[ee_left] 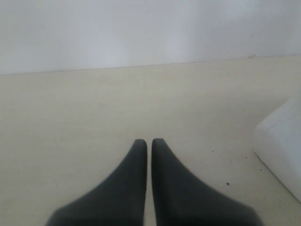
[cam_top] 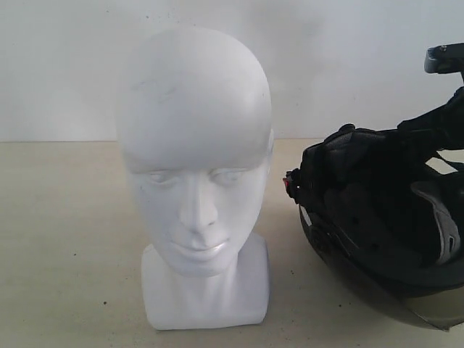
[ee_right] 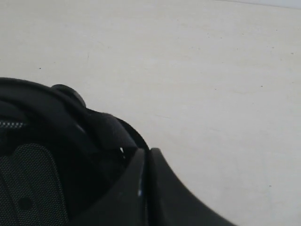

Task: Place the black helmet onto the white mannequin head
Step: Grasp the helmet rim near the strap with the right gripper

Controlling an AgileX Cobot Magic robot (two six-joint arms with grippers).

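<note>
In the exterior view the white mannequin head (cam_top: 194,167) stands upright on the counter (cam_top: 65,254), face toward the camera. The black helmet (cam_top: 377,217) sits just beside it with a narrow gap between them, tipped so its padded lining (cam_top: 366,192) shows and its smoky visor (cam_top: 406,308) is lowest. A piece of the right arm (cam_top: 444,59) reaches in over the helmet's far upper edge; its gripper is hidden there. In the left wrist view the left gripper (ee_left: 149,143) is held low and nearly level over bare counter (ee_left: 70,117), its two dark fingers pressed together with only a hairline between them and nothing in them. The mannequin head's squarish base (ee_left: 282,160) lies off to one side of the fingertips, apart from them, and a pale wall (ee_left: 141,28) rises ahead. In the right wrist view the right gripper (ee_right: 146,155) is angled down at the helmet's (ee_right: 42,179) rim, fingers pressed together with their tips right against the dark padded edge. Whether a thin bit of lining is caught between them cannot be told. Open counter (ee_right: 211,70) stretches beyond the tips.
</note>
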